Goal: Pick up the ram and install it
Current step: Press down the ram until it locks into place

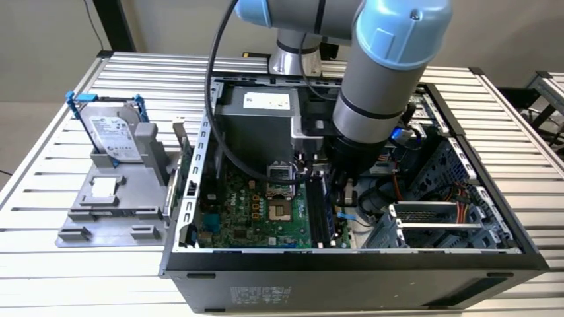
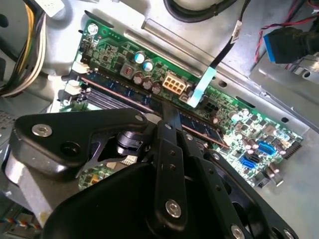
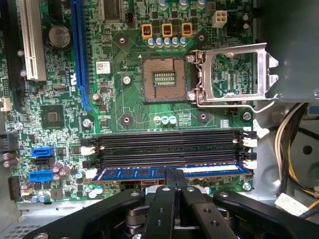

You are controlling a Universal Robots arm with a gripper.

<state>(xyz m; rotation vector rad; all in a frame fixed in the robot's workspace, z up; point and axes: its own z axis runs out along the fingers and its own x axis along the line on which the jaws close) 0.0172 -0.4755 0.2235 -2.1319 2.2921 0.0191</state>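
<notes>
The ram is a blue-faced stick standing in the outermost memory slot of the motherboard. In the second wrist view the ram runs slantwise across the board. My gripper is down inside the computer case. Its fingers are shut together, side by side along the stick. Their tips rest on the middle of the ram's top edge, as the gripper also shows in the second wrist view. In the exterior view the gripper sits low beside the board.
Three black slots lie beside the ram. The CPU socket has its metal bracket swung open. Cables hang at the board's edge. Outside the case, a silver hard drive stands on a grey fixture.
</notes>
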